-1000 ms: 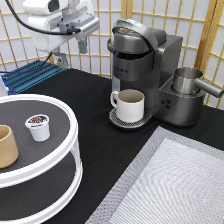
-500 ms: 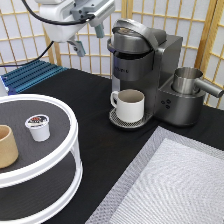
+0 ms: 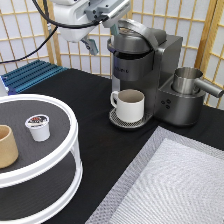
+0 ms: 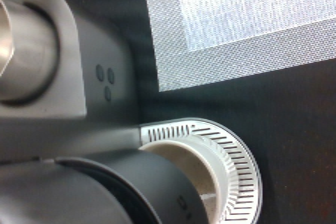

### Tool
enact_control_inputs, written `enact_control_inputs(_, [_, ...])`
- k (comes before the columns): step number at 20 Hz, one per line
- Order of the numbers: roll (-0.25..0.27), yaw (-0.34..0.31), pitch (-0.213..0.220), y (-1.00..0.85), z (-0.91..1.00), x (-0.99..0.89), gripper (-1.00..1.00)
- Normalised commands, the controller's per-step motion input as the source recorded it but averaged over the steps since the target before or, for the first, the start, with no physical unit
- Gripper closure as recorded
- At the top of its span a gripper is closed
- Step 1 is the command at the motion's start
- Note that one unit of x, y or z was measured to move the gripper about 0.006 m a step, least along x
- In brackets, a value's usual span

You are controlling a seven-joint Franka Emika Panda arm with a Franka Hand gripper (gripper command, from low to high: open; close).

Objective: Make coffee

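The coffee pod [image 3: 38, 126], small and white with a dark printed top, stands upright on the upper shelf of a white round two-tier stand [image 3: 71, 150] at the exterior view's left. A white handled mug [image 3: 130, 105] [image 4: 196, 172] sits on the drip tray [image 4: 236, 165] under the grey coffee machine [image 3: 150, 60] [image 4: 67, 75]. My gripper [image 3: 102, 36] hangs at the exterior view's top, just left of the machine's head and above the mug. It is open and holds nothing, far from the pod.
A tan handleless cup [image 3: 6, 146] stands on the stand beside the pod. A metal jug [image 3: 187, 80] [image 4: 22, 50] sits on the machine's right side. A grey woven mat [image 3: 170, 185] [image 4: 240, 35] covers the bottom right. A blue rack [image 3: 30, 75] lies at the back left.
My arm has swung from the exterior view's top left rightward, bringing the gripper up to the coffee machine's head. The pod, mug and cup have stayed put.
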Motion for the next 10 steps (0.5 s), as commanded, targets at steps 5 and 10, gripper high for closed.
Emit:
enact_control_inputs(5, [-0.043,-0.054,0.0,0.4,0.15,0.0,-1.0])
enact_control_inputs(10, [-0.126,-0.022,0.0,0.49,0.38,0.0,-1.0])
